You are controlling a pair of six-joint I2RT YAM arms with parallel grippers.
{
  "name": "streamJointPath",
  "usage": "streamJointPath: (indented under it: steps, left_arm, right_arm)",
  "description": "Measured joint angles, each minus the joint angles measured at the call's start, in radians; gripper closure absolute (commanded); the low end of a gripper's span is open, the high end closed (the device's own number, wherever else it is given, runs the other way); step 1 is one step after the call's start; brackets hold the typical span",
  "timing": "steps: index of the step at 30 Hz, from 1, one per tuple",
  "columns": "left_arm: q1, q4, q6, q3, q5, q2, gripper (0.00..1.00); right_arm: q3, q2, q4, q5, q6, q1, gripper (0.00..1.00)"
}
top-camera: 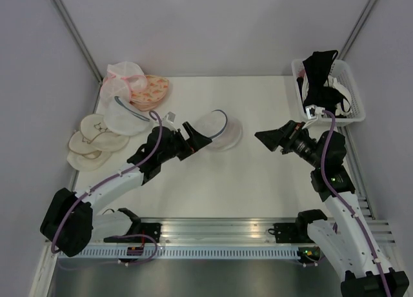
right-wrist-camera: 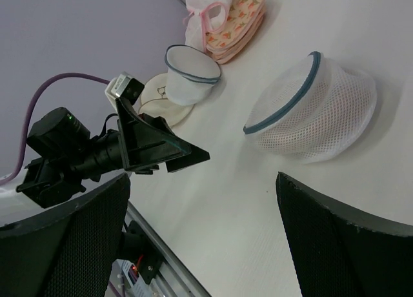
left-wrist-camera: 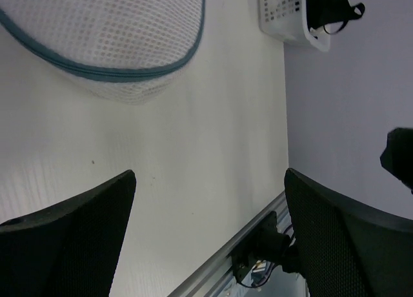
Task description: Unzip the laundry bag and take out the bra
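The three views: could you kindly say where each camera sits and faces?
Top external: above and behind, looking down on the table; left arm and right arm show.
Left wrist: faces the laundry bag and white basket; own open jaws show.
Right wrist: faces the laundry bag and left gripper; own jaws show.
All share the laundry bag.

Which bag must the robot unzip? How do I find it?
Look at the middle of the table. The laundry bag is a round white mesh dome with a grey-blue zipper rim. It lies alone there, unlike the similar mesh bag in the pile at the left edge.
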Motion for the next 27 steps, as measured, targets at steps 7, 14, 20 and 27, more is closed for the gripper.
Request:
streamJointPath:
  steps: [7, 14, 20, 27]
  left_arm:
    - [0.153, -0.045, -0.101, -0.013, -0.114, 0.055, 0.00]
    - [0.271, -0.023, -0.042, 0.114, -0.132, 0.293, 0.03]
    - [0.305, 0.055, 0.076, 0.322, -0.015, 0.570, 0.05]
    - [0.304, 0.109, 0.171, 0.430, 0.123, 0.745, 0.17]
  right_arm:
    - [0.004, -0.002, -0.040, -0.002, -0.010, 0.000, 0.02]
    - [0.003, -0.031, -0.076, -0.032, -0.038, 0.000, 0.02]
    - [0.003, -0.035, -0.080, -0.047, -0.042, 0.000, 0.02]
    - [0.003, -0.043, -0.112, -0.052, -0.059, 0.000, 0.02]
